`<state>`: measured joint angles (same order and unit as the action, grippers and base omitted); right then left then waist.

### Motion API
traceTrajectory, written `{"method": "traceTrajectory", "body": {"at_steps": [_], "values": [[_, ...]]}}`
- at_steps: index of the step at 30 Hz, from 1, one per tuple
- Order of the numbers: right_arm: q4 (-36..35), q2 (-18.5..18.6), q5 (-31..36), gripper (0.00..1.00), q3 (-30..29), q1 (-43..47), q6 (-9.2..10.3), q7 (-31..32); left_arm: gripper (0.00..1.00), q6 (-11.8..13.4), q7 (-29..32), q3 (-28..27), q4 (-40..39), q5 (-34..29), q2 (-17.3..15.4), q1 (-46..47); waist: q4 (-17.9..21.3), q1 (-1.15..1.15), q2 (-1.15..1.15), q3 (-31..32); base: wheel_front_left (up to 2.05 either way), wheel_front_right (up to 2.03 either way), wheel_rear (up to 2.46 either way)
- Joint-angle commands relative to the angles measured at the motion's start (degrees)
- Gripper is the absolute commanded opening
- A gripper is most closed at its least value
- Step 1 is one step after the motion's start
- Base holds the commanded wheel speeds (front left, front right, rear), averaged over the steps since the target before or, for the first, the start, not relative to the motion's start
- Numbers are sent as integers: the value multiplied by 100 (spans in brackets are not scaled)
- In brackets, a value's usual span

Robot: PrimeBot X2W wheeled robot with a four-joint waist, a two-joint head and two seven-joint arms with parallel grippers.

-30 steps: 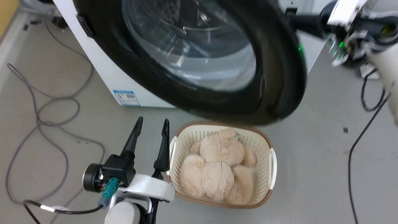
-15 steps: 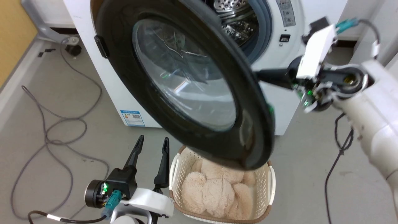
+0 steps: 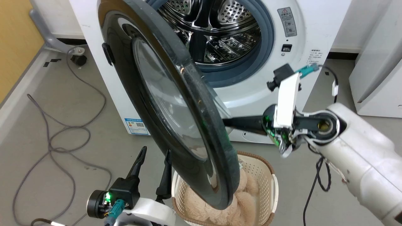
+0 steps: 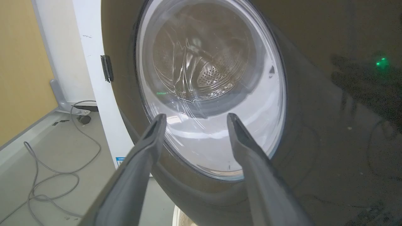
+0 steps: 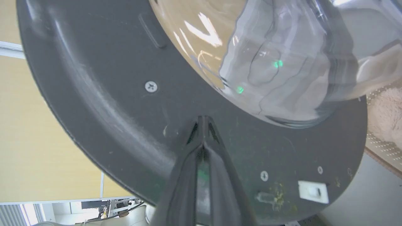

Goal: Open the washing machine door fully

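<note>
A yellow wall (image 3: 15, 47) runs along the far left of the head view. Grey cables (image 3: 47, 138) lie looped on the floor (image 3: 78, 94) beside it.

The left gripper (image 3: 155, 150) sits at the lower left, fingers pointing up toward the door. Its jaws are spread wide and grip nothing. In the left wrist view, the left gripper (image 4: 195, 115) faces the outer side of the door, apart from it, with the glass window (image 4: 207, 78) seen between the two fingers.

The washing machine door (image 3: 163, 103) hangs from its hinge (image 3: 108, 53) on the left side of the white washing machine (image 3: 314, 37). It stands swung out from the front panel, partly open, with its rim edge-on to the head camera. Its lower free edge hangs above a cream basket (image 3: 270, 185) that holds a beige plush toy (image 3: 245, 201).

Behind the door, the steel drum (image 3: 220, 28) is exposed inside its grey rubber seal (image 3: 267, 40).

The right gripper (image 3: 241, 122) reaches in from the right, level with the lower half of the door, on its inner side. Its tips are hidden behind the door rim in the head view. In the right wrist view, the right gripper (image 5: 203, 117) has its jaws pressed together with nothing between them. The tips lie against the dark inner face of the door (image 5: 110, 103), just below the bulging glass bowl (image 5: 282, 47); contact appears likely but cannot be confirmed from this angle.

A white cabinet (image 3: 377, 62) stands at the far right.
</note>
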<state>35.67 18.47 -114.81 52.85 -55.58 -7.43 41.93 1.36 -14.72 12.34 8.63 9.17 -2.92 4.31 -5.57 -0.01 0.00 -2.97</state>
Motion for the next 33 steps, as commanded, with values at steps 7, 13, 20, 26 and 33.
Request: {"method": "traceTrajectory", "body": {"at_steps": [7,13,20,26,33], "values": [[-680,249,-461,2,82,521,-6,-888,100,-13,-28,-4,-12,-27,-27,-59,47,1,0,-50,0,0,0],[-1371,364,-536,100,-566,1402,-6,-2521,100,4,-28,-3,-18,5,-20,-34,102,1,0,-70,0,0,0],[-2495,339,-518,100,-1765,3022,-6,-4006,100,3,-28,-102,3,57,-17,-46,173,1,0,25,0,0,0],[-3183,299,127,100,-2515,4508,-6,-5127,100,7,-28,-163,52,54,-19,-167,263,1,0,186,0,0,0],[-3043,336,1543,100,-3627,5544,-6,-5685,100,18,-28,-251,102,54,-37,-265,399,1,0,328,0,0,0]]}}
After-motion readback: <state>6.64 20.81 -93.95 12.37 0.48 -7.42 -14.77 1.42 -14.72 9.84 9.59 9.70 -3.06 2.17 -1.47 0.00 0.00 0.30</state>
